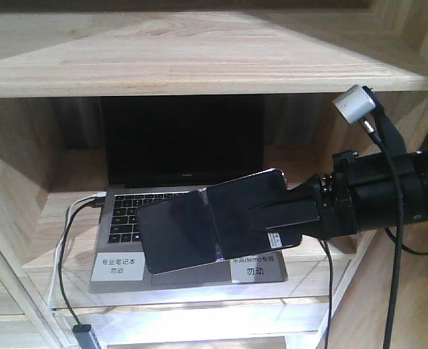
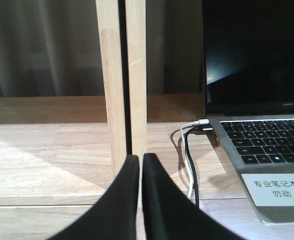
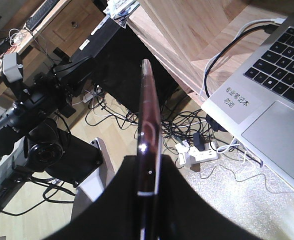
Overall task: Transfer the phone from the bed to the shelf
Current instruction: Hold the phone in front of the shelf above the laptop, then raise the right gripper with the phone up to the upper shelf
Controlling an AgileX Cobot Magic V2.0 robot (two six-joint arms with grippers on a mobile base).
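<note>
- Presently, phone (image 1: 217, 219): glossy black slab with a seam across its middle, held in the air in front of the shelf (image 1: 192, 62) unit, tilted with its right end higher
- Right gripper (image 1: 283, 216): enters from the right, its black fingers clamped on the phone's right end; a small white sticker sits just by the fingertip
- Right wrist view: phone (image 3: 149, 135) seen edge-on, a thin pinkish metal rim rising out from between the two dark fingers, which press on both faces
- Phone relative to laptop (image 1: 177, 182): it hangs in front of the keyboard and trackpad, not touching them
- Laptop: silver, black screen open, standing in the cubby below the thick pale plank; two white labels (image 1: 118, 266) on its front deck, partly hidden by the phone
- Cables (image 1: 72, 240): white and black leads plugged into the laptop's left side
- Left gripper (image 2: 141, 185): fingers closed together with a hairline gap, holding nothing, just before a wooden upright (image 2: 122, 75) left of the laptop
</note>
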